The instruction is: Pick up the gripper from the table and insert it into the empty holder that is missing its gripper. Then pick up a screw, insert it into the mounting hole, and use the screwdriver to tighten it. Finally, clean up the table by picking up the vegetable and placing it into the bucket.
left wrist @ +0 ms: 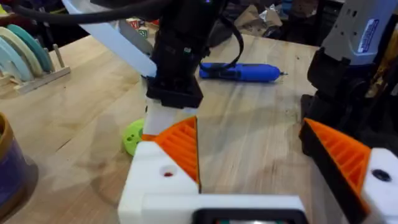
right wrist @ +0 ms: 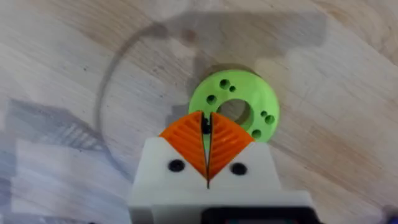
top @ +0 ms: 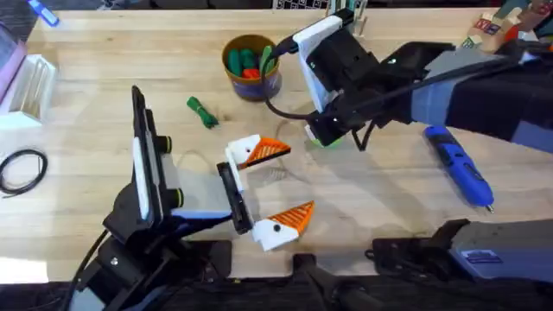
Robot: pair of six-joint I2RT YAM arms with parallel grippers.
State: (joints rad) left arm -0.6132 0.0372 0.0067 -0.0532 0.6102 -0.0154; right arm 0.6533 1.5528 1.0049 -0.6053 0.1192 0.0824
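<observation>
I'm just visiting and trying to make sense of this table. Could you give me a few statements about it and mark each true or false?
1. The right gripper is shut above the green disc. True.
2. The screwdriver is held by an arm. False: it lies on the table.
3. The vegetable is in the bucket. False: it lies on the table beside it.
4. The left gripper is open. True.
</observation>
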